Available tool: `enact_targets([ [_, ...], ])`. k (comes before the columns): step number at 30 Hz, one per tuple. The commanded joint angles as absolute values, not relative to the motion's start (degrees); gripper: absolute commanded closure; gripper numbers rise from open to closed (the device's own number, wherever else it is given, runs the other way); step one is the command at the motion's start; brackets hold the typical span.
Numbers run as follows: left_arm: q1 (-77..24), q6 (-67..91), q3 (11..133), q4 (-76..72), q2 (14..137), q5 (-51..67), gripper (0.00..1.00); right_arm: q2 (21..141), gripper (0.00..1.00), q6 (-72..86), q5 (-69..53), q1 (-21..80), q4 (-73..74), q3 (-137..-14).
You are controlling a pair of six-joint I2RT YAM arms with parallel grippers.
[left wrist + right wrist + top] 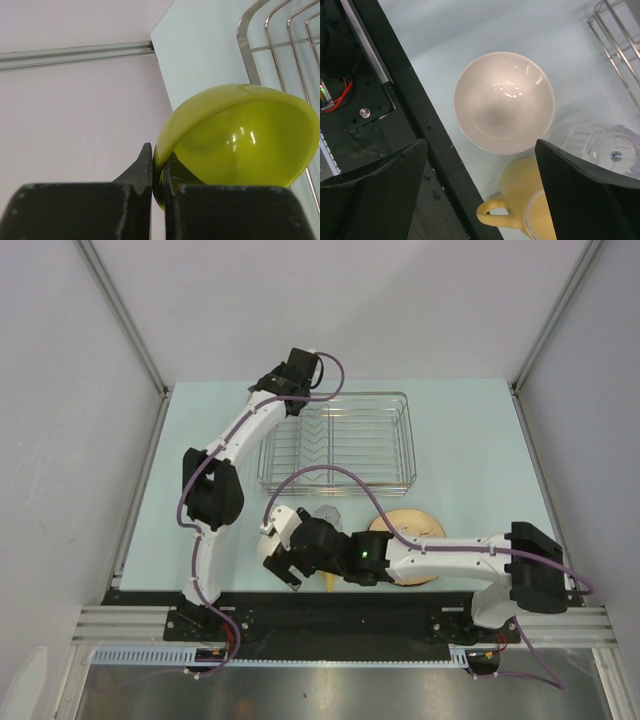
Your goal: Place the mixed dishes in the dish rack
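**Top external view: one arm holds a dish at the far corner, the other is poised over a second dish**

The wire rack [340,440] sits at 12 o'clock on the pale blue bench [470,440], and no dish shows inside it. The left arm stretches out to the rack's 11 o'clock corner.

The left wrist view shows why. The left end effector [159,175] is pinched tight on the rim of the green bowl [240,145]. The bowl hangs tilted above the bench, just beside the rack's curved corner wires. Holding it by the rim probably lets it go down on edge between the prongs.

The right arm reaches across the near edge toward 7 o'clock. In the right wrist view the right end effector [480,145] has its fingers [375,185] spread wide apart, gripping nothing. They frame the white bowl [504,102], which sits upright on the bench directly below. That looks like lining up to take it by the rim.

The other dishes crowd close to that bowl:
- The yellow mug [525,210] is just beside it at 5 o'clock, handle toward the black frame.
- The clear glass [600,145] is just beside it at 3 o'clock.
- The tan plate [410,523] lies flat at 5 o'clock on the bench, partly under the right forearm.

With the dishes this close together, a descending finger could nudge the mug.
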State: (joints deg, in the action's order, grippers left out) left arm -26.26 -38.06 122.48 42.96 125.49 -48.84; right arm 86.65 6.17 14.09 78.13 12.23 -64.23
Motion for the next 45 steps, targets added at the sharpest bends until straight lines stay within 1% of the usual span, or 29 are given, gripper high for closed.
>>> enact_targets([
  [1,-28.2,-39.5,123.2,40.7,125.9,-52.2,1.0,89.6,0.06,3.5,13.7,80.1,7.1,-64.5],
  [7,-28.7,-37.7,127.0,44.4,129.5,-50.9,1.0,93.2,0.07,0.2,14.8,82.9,6.4,-63.9],
  [12,-29.0,-36.7,127.1,44.9,130.4,-49.9,1.0,95.8,0.09,-2.9,17.8,84.7,7.2,-64.2],
  [21,-29.1,-35.2,127.2,45.3,132.7,-49.2,1.0,101.0,0.11,-2.7,16.9,83.1,4.1,-65.1],
  [26,-29.4,-34.6,127.4,45.4,134.6,-49.5,1.0,103.4,0.15,-1.8,15.2,81.6,2.4,-65.7],
  [32,-30.1,-33.8,127.8,46.1,136.8,-49.5,0.88,104.2,0.19,-1.1,14.2,79.7,1.2,-65.7],
  [33,-30.1,-33.8,127.9,46.1,137.0,-49.5,0.78,104.1,0.2,-0.9,14.2,79.5,1.1,-65.4],
  [35,-30.1,-33.8,128.2,45.9,137.4,-49.6,0.64,103.9,0.23,-0.7,13.9,79.2,1.1,-65.3],
  [36,-30.3,-33.9,128.3,45.8,137.5,-49.7,0.44,103.8,0.24,-0.6,13.9,79.2,1.1,-65.3],
  [37,-30.2,-34.1,128.4,45.6,137.6,-49.9,0.34,103.8,0.25,-0.5,13.9,79.0,1.1,-65.2],
  [38,-30.3,-34.5,128.5,45.2,137.6,-50.1,0.29,103.8,0.27,-0.5,13.8,79.0,1.1,-65.1],
  [41,-30.6,-34.8,129.1,45.4,137.9,-50.4,0.23,103.7,0.3,-0.4,13.7,79.0,1.1,-65.3],
  [42,-30.7,-34.8,129.3,45.5,137.8,-50.4,0.17,103.7,0.31,-0.4,13.7,79.0,1.1,-65.4],
  [44,-30.8,-34.8,129.8,45.9,137.4,-50.5,0.1,103.8,0.34,-0.4,13.8,79.1,1.2,-65.5],
  [45,-30.9,-34.7,129.9,46.1,137.1,-50.5,0.0,103.7,0.35,-0.3,13.7,79.0,1.4,-65.5],
])
